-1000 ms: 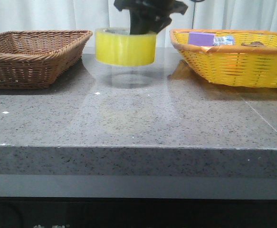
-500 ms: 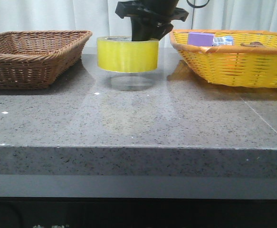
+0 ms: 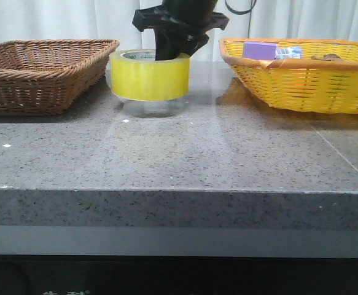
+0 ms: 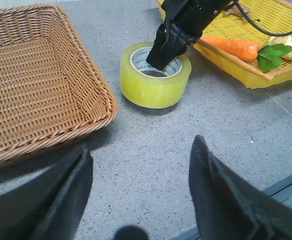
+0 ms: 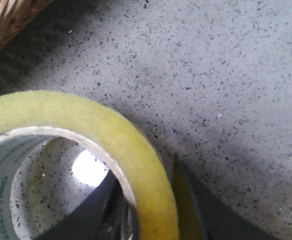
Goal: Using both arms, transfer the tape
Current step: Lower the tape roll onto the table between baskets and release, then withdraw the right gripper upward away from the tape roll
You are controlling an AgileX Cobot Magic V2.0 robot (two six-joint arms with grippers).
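One tape roll (image 3: 150, 76) just above the table (image 3: 179, 153), right gripper (image 3: 174, 52) clamped on its wall, left gripper (image 4: 140, 195) fingers apart near, two baskets: brown (image 3: 40, 70) left, yellow (image 3: 301, 74) right.

Grey speckled stone counter (image 3: 185, 153), polished, showing soft pale reflections. White pleated curtain (image 3: 56, 19) across the back. Dark band beneath the counter's front edge. Lighting even, diffuse.

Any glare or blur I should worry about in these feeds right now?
Front view: the polished table mirrors the tape and shows pale window glare. Right wrist view: the tape is soft, too close to focus, with a blown-out spot inside its core. Left wrist view: evenly lit, sharp.
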